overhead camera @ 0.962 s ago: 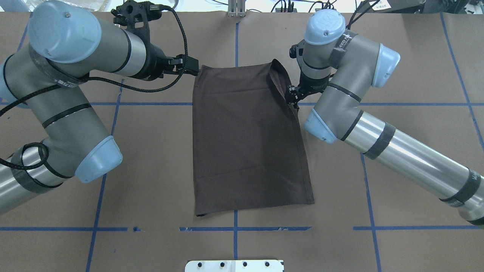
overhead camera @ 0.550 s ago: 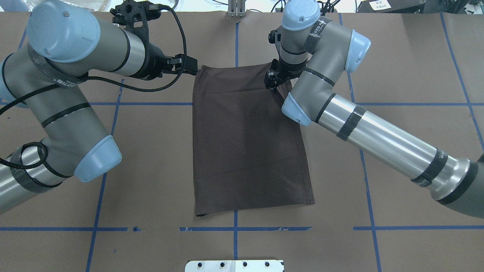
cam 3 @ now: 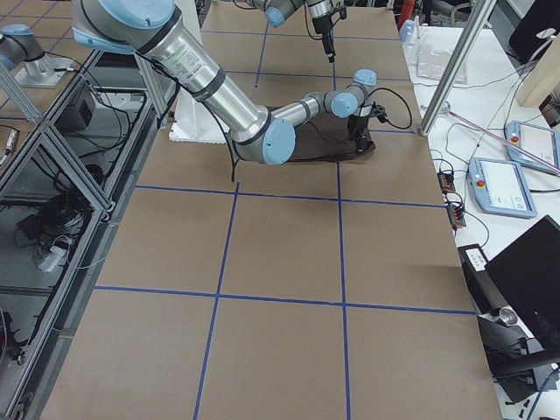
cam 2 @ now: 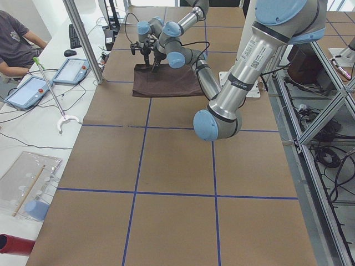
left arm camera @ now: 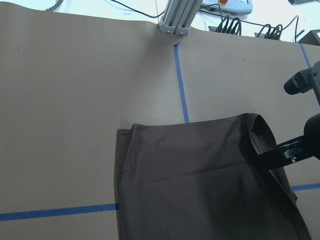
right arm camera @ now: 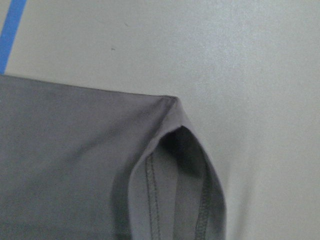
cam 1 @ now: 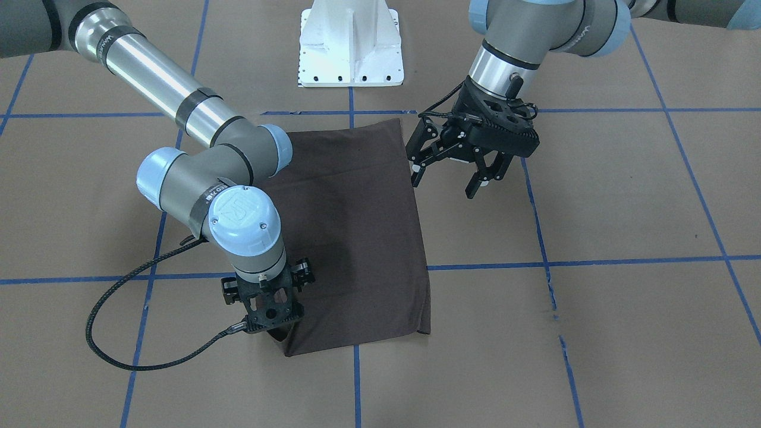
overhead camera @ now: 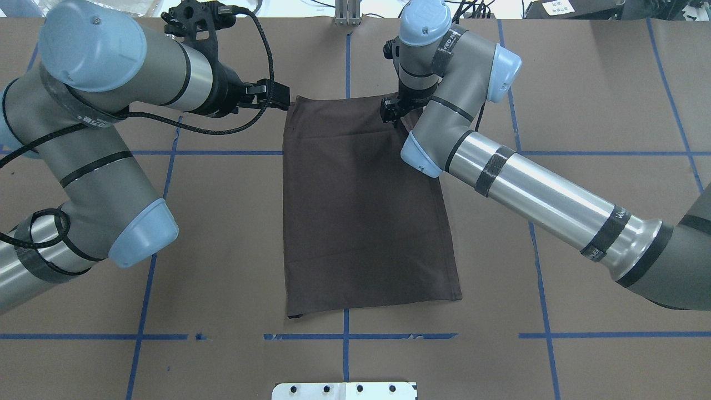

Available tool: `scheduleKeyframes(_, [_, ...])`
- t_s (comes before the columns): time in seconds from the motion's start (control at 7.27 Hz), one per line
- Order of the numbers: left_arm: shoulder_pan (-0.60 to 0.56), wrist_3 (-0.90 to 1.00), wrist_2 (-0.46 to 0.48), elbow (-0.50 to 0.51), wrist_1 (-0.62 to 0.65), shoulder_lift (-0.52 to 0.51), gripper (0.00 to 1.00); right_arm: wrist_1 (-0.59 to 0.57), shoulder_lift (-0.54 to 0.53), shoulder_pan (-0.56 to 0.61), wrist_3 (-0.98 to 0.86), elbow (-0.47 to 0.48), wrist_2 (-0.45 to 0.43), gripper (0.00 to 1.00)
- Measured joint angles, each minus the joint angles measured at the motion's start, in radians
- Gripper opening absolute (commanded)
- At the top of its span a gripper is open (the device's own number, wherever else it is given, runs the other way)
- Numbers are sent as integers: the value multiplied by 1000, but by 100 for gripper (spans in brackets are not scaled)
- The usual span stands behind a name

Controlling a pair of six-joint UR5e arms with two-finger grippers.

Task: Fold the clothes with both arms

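- The dark grey-brown short-sleeved cotton T-shirt lies folded into a long rectangle in the middle of the brown paper-covered table, with one short end towards the robot and the other away from it.
- It looks light, soft and limp. It should sag from any single hold and drag over the paper rather than slide as one piece.
- The stacked layers may also slip apart, so the best holds are probably the two far corners, pinched through every layer at the stitched hem.
- The black two-finger right gripper is at the far corner on the robot's right. Its fingers are open there, and the left wrist view shows that edge raised in a small open loop.
- The black two-finger left gripper has its fingers spread wide and holds nothing. It is raised off the table near the shirt's other long side, and the overhead view puts it at the far corner on the left.
- Compared with a second ago, the right gripper has travelled away from the robot and inwards over the shirt.
- The flap along the right edge still stands raised.
- The left arm and the rest of the shirt look unchanged.
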Motion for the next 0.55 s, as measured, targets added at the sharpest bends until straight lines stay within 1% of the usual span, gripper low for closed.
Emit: scheduleKeyframes(0.55, [-2, -2, -38, 0, 0, -1, 100, 10, -13, 16, -6, -32, -19, 100])
